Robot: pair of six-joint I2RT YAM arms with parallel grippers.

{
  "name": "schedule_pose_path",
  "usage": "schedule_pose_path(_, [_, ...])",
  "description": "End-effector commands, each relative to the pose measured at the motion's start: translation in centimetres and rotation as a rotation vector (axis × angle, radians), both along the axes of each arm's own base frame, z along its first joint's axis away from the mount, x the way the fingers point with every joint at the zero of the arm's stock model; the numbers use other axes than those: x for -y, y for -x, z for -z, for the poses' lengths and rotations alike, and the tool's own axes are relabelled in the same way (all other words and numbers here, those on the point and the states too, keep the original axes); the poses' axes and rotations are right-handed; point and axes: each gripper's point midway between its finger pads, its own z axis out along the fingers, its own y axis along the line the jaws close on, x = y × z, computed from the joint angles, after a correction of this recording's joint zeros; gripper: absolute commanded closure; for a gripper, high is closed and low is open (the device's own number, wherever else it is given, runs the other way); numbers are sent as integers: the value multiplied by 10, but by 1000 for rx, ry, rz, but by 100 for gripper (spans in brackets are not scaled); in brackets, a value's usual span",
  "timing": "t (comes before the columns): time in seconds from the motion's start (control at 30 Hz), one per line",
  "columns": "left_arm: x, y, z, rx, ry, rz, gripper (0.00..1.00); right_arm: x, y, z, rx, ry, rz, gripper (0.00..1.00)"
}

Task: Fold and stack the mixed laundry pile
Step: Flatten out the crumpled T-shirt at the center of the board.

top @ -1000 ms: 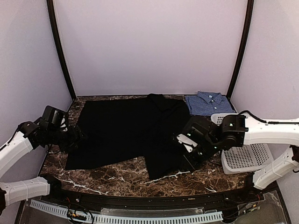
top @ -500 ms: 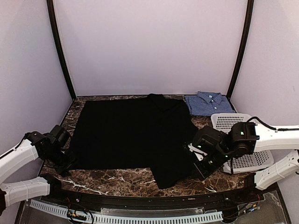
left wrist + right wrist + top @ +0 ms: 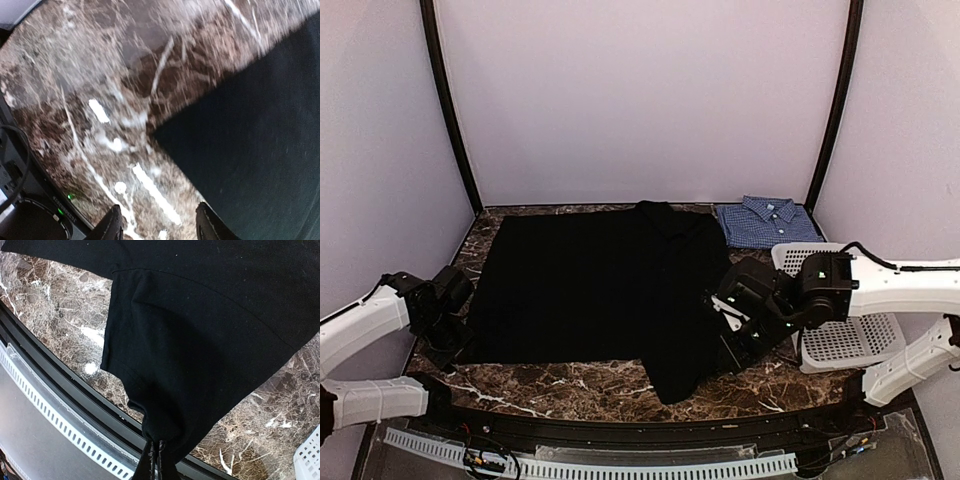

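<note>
Garment (image 3: 590,285) plain black, spread flat, blue-check shirt (image 3: 767,221) neatly folded

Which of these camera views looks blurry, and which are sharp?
Left wrist view: smeared, the brown veined marble tabletop streaked and the plain black cloth garment soft-edged. Right wrist view: sharp, garment seams crisp. Top view: evenly lit, the black cloth nearly featureless.

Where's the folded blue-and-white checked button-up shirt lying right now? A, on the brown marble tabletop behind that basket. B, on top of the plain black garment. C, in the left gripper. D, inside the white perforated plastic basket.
A: the checked shirt lies on the marble tabletop at the far right corner, behind the white basket and beside the black garment.
</note>
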Motion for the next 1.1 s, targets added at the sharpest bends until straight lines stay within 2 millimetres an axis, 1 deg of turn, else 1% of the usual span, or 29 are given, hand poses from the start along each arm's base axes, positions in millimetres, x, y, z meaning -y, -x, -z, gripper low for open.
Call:
schedule_pose_path(0.0, [-20, -12, -7, 19, -76, -19, 53, -3, -10, -14, 27, -54, 13, 100])
schedule_pose_path(0.03, [-20, -16, -6, 29, -70, -20, 53, -2, -11, -14, 27, -53, 14, 100])
schedule_pose_path(0.17, [-29, -24, -1, 22, -55, -45, 55, 0, -13, -13, 21, -51, 21, 100])
schedule_pose_path(0.2, [-27, -28, 0, 32, -39, -34, 55, 0, -13, -13, 20, -52, 23, 100])
schedule_pose_path(0.27, [-27, -30, 4, 24, -23, -35, 56, 1, -14, -13, 19, -50, 27, 100])
schedule_pose_path(0.4, [-26, -29, 10, 2, -8, -31, 58, 3, -16, -14, 19, -46, 34, 100])
schedule_pose_path(0.53, [-21, -28, 23, -9, 20, -31, 61, 2, -18, -16, 22, -53, 38, 100])
schedule_pose_path(0.67, [-20, -29, 31, -31, 24, -31, 64, 2, -18, -17, 20, -48, 37, 100])
schedule_pose_path(0.83, [-22, -28, 36, -45, 18, -47, 67, 3, -19, -17, 18, -40, 37, 100])
schedule_pose_path(0.93, [-23, -23, 40, -60, 14, -56, 68, 3, -19, -16, 19, -38, 36, 100])
schedule_pose_path(1.07, [-21, -22, 40, -54, 27, -75, 71, 3, -20, -16, 19, -36, 35, 100])
